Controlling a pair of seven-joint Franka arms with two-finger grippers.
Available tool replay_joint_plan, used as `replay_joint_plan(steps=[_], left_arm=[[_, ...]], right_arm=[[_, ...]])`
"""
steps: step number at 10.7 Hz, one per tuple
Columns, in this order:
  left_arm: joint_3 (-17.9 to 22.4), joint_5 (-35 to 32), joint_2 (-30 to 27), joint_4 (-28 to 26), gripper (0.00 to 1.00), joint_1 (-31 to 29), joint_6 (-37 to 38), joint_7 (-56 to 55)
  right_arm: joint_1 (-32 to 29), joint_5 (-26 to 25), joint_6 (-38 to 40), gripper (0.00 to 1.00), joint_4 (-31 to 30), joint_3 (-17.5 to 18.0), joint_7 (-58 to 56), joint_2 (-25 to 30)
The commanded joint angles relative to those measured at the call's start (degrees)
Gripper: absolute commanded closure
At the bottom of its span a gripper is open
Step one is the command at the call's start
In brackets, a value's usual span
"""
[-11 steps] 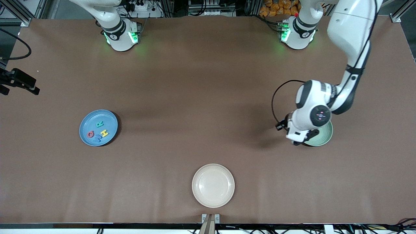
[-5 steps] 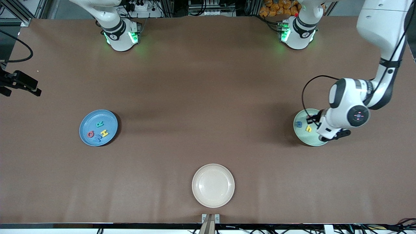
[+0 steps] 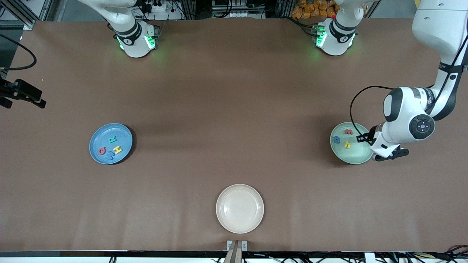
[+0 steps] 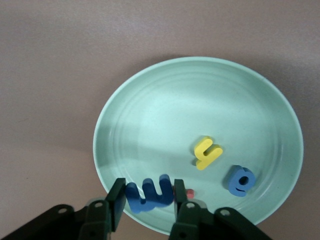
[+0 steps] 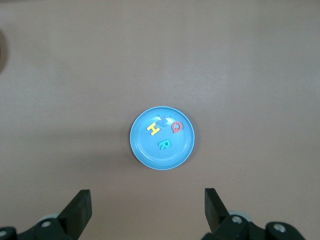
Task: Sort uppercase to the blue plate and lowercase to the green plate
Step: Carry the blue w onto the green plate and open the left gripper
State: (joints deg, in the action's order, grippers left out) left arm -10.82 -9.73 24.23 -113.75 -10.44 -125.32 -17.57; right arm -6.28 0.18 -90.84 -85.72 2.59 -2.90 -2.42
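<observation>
Gripper of the left arm hangs over the round mint-green plate, where a small red foam letter, yellow h and blue a lie; the round sky-blue plate holds four capitals. From the left wrist, that gripper clamps a blue foam m. From the right wrist, the waiting right gripper is spread wide, seemingly high over the table.

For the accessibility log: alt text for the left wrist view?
The left hand holds a blue m between its fingers over the edge of the green plate. In the plate lie a yellow h and a blue a, with a bit of red showing by the hand. Brown table surrounds it.
</observation>
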Motion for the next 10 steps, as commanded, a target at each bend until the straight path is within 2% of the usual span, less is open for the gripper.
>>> replay_joint_plan(steps=[1, 2, 6, 8, 10], left_arm=[[-0.3, -1.4, -1.0, -1.4, 0.09, -0.3, -1.0, 0.3], [-0.3, -1.4, -1.1, -1.5, 0.00, -0.2, -1.0, 0.3], [-0.1, 0.1, -4.9, -1.4, 0.00, 0.0, -0.3, -1.2], [1.8, 7.2, -9.5, -1.0, 0.00, 0.7, 1.7, -1.2], [6.1, 11.6, -14.8, 0.2, 0.00, 4.4, 3.8, -0.9]], right_arm=[[-0.7, 0.3, 0.8, 0.00, 1.6, 0.4, -0.3, -0.7], [-0.7, 0.3, 0.8, 0.00, 1.6, 0.4, -0.3, -0.7], [-0.7, 0.3, 0.8, 0.00, 1.6, 0.4, -0.3, -0.7], [-0.7, 0.3, 0.6, 0.00, 1.6, 0.4, -0.3, -0.7], [-0.8, 0.3, 0.6, 0.00, 1.6, 0.4, -0.3, -0.7]])
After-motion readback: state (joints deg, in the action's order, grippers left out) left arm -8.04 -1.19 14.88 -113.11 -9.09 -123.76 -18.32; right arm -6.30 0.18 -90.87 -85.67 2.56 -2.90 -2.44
